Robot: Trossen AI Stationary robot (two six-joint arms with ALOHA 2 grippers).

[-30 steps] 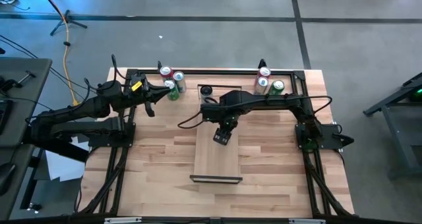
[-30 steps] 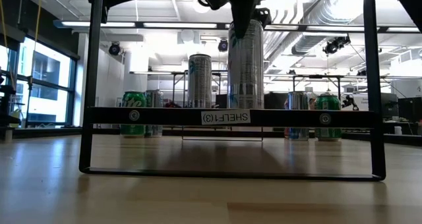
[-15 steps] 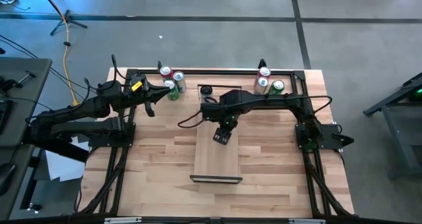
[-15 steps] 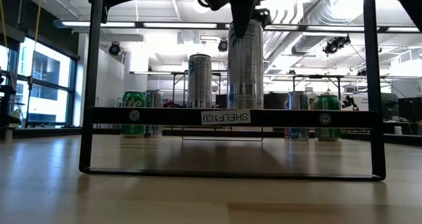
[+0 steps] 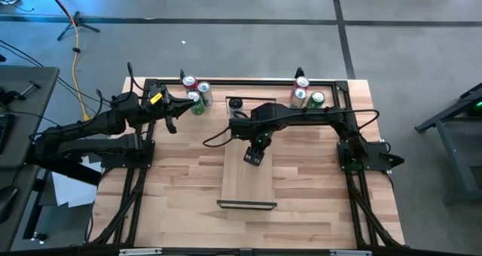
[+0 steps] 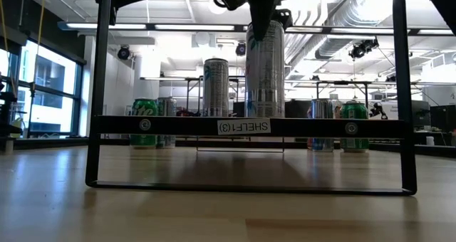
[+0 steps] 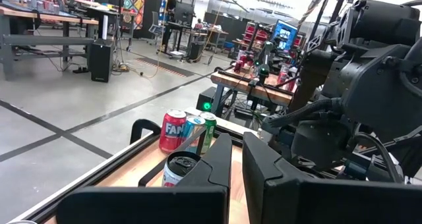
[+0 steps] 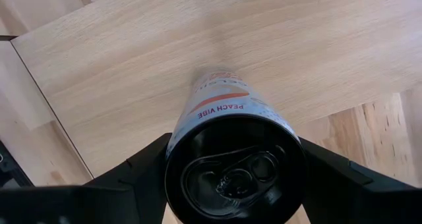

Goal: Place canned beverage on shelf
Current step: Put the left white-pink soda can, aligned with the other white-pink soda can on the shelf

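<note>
Right pincer (image 5: 254, 156) grips a tall silver can (image 6: 265, 70) from above, upright over the pale shelf (image 5: 248, 182), near its middle. Whether the can touches the board I cannot tell. Left pincer (image 5: 172, 125), fully closed and empty, waits beside cans (image 5: 199, 96) at the counter (image 5: 181, 173) edge.

Pale wood shelf (image 5: 247, 179); silver can (image 6: 265, 70)

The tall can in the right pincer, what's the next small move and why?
Probably open the right pincer and lift away: the tall can appears to stand upright on the shelf, with the pincer gripping its top. Whether its base rests fully is unclear.
</note>
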